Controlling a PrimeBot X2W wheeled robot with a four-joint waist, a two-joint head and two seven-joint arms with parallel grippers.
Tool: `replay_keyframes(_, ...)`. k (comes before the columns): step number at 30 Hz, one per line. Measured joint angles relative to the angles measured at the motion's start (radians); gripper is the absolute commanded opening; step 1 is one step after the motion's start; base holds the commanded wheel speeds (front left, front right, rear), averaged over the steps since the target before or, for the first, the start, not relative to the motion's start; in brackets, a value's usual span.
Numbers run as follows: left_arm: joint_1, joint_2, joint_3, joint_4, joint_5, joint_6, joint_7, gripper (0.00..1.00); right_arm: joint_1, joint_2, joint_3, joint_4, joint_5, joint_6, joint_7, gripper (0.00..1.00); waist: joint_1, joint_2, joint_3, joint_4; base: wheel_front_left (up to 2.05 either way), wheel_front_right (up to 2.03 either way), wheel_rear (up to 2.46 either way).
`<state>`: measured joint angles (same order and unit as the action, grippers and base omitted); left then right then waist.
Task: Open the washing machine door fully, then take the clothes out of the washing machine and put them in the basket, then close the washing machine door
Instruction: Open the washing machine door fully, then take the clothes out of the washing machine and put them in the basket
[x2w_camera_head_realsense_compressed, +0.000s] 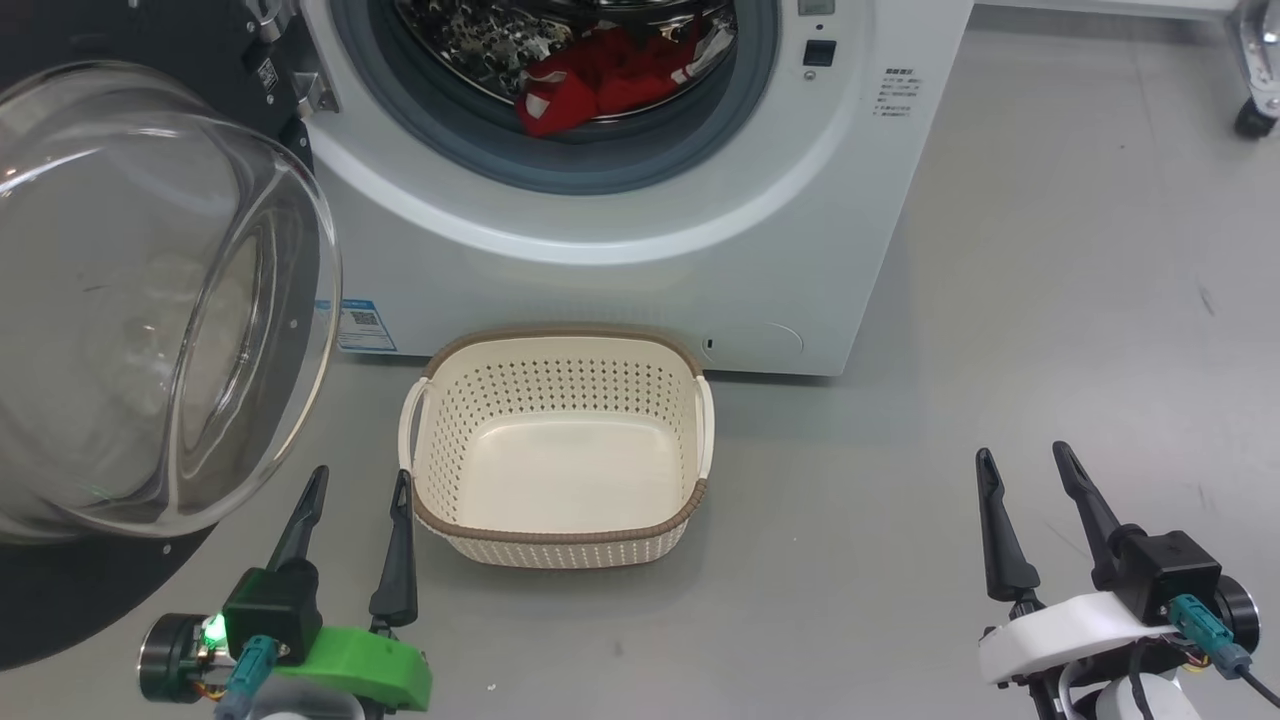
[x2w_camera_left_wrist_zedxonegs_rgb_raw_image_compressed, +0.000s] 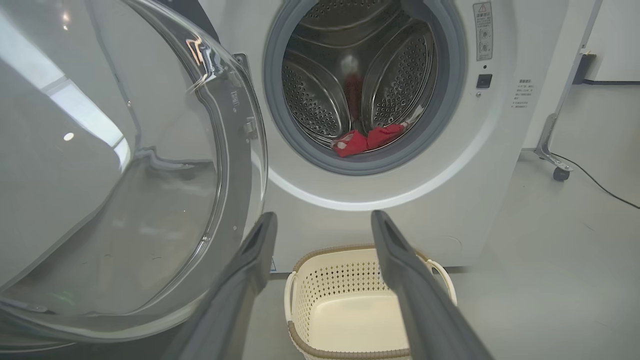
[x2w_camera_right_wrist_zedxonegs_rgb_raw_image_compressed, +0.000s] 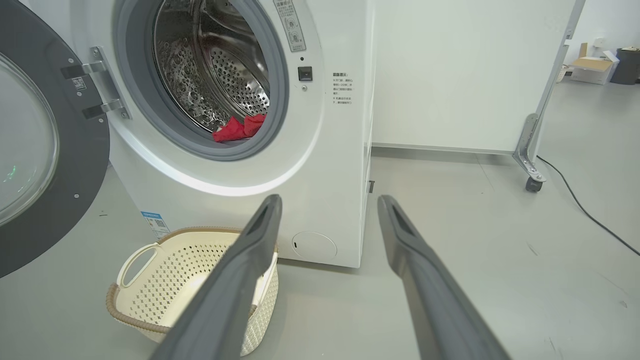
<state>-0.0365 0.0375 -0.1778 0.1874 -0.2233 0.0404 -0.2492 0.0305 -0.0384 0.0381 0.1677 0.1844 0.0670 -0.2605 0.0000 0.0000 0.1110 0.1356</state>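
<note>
Washing machine (x2w_camera_head_realsense_compressed: 640, 250) drum: red clothes (x2w_camera_head_realsense_compressed: 610, 85) at front lip, well ahead of both jaws | basket (x2w_camera_head_realsense_compressed: 560, 385): bare bottom showing, just right of left gripper (x2w_camera_head_realsense_compressed: 361, 473) | washing machine door (x2w_camera_head_realsense_compressed: 150, 300): swung open, left of left jaws | right gripper (x2w_camera_head_realsense_compressed: 1023, 452): open floor (x2w_camera_head_realsense_compressed: 1000, 350) ahead | both jaws parted, holding nothing

The washing machine (x2w_camera_head_realsense_compressed: 620, 290) has a smooth white front with a soft sheen. Inside it, the drum (x2w_camera_left_wrist_zedxonegs_rgb_raw_image_compressed: 400, 80) is bright perforated steel, ringed by a matt grey rubber seal (x2w_camera_head_realsense_compressed: 560, 175). The washing machine door (x2w_camera_head_realsense_compressed: 150, 300) is clear glossy glass in a shiny black frame. The clothes (x2w_camera_head_realsense_compressed: 600, 85) are soft red cloth. Before the machine, the basket (x2w_camera_head_realsense_compressed: 560, 395) is smooth cream plastic, perforated, with a brown woven-look rim. The floor (x2w_camera_head_realsense_compressed: 1050, 300) is smooth grey, faintly scuffed. The left end effector (x2w_camera_head_realsense_compressed: 362, 470) and right end effector (x2w_camera_head_realsense_compressed: 1022, 449) have matt dark fingers.
</note>
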Motion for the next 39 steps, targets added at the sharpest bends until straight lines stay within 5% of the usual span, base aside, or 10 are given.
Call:
replay_keyframes(18,0.005,0.0,-0.019,0.006,-0.005,0.016,0.0,1.0,0.026,0.0,0.003,-0.001,0.016,-0.027,0.0,1.0,0.0,0.0,-0.049,-0.107,0.0,0.0,0.0)
replay_keyframes(39,0.012,0.001,-0.046,0.021,0.005,0.017,0.001,1.0,0.046,0.002,0.007,-0.026,0.018,-0.045,0.0,1.0,0.0,0.0,-0.054,-0.115,0.0,0.0,0.0)
